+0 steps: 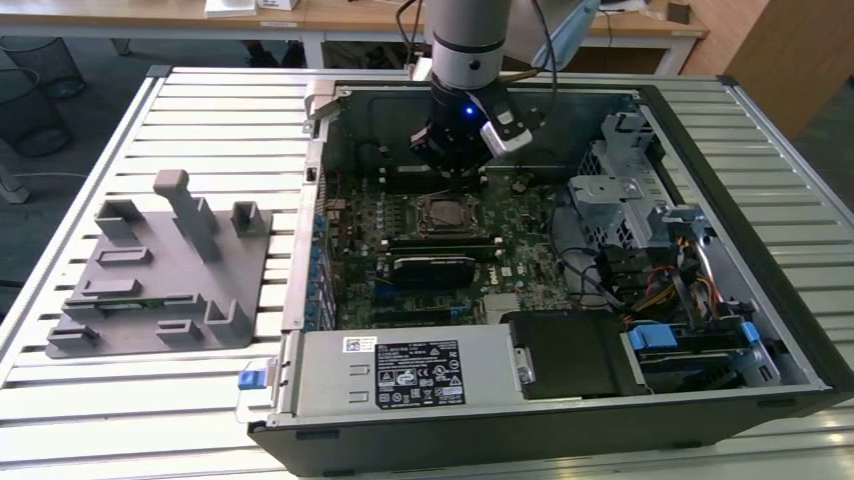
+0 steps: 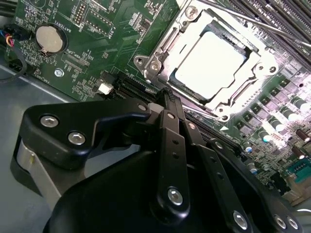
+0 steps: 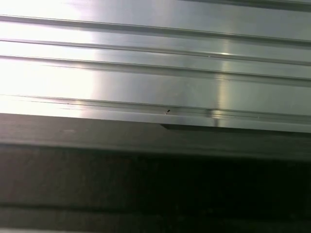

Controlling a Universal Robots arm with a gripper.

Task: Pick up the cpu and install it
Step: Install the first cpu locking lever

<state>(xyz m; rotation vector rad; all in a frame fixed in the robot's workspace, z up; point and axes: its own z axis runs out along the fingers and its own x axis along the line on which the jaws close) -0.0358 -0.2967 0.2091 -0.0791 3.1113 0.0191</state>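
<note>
While flat in socket | cpu square | gripper above

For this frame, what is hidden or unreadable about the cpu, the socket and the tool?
- cpu: its top is washed out by glare in the second wrist view, so seating cannot be judged.
- tool: in that view the linkage converges, but the tips are not distinct; open or shut is unclear.
- socket: in the exterior view the arm does not cover it.
- first wrist view: blurred metal slats.
</note>
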